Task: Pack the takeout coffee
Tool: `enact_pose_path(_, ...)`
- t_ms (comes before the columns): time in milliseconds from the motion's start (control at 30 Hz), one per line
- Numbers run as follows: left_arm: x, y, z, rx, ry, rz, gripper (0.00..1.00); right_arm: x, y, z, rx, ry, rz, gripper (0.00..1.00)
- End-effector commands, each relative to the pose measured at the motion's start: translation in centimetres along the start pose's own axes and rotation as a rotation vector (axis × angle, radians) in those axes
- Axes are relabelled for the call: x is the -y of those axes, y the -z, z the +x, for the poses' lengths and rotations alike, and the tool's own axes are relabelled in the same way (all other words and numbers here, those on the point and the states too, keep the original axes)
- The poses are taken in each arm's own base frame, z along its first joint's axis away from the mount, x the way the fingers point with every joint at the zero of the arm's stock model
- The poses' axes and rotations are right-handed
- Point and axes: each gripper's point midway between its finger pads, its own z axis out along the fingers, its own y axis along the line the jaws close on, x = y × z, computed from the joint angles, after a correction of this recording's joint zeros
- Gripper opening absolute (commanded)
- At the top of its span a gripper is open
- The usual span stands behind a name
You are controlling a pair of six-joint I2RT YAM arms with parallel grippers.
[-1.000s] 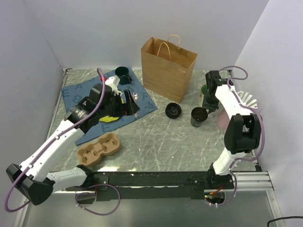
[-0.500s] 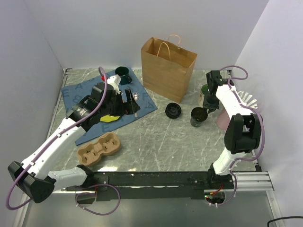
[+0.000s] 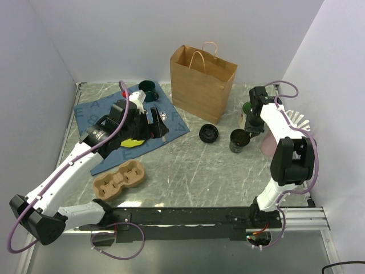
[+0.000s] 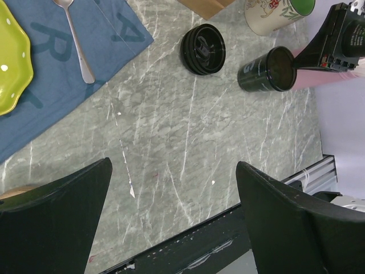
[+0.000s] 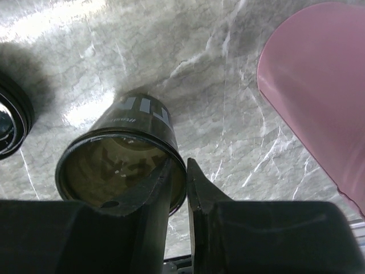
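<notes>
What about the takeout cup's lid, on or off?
Off. The takeout cup stands open-mouthed; its black lid lies apart from it on the table.
</notes>
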Motion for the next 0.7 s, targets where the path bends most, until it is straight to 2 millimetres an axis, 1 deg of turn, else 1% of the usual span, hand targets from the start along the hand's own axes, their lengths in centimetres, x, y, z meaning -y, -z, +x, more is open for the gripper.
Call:
enact_pose_path(0,1.2,0.4,-1.3,0.032,-0.01,0.035,0.97,0.2,-0.4,-0.1,0.006,-0.001,-0.01,0.24)
enact_pose_path(67,1.2,0.4,-1.2,0.03,-0.008,0.035,0.97,0.2,-0.6,0.1,-0.001,0.002,-0.006,0.23)
enact_pose_path(200,1.2,0.5,-1.3,0.032,-0.008,0.036,0.97,0.1,-0.4,0.0,0.01,0.001,-0.02,0.18)
enact_pose_path(300,1.3,0.4,-1.2,0.032,-0.008,0.038,0.97,0.1,-0.2,-0.2,0.016,-0.002,-0.018,0.18)
enact_pose_path(467,1.3,0.4,-1.3,0.033,-0.01,0.037,0.97,0.2,0.3,-0.5,0.023,-0.006,-0.014,0.21)
enact_pose_path(667,1.2,0.4,-1.1,0.027,-0.008,0.037,0.97,0.0,0.6,-0.8,0.032,-0.008,-0.023,0.19)
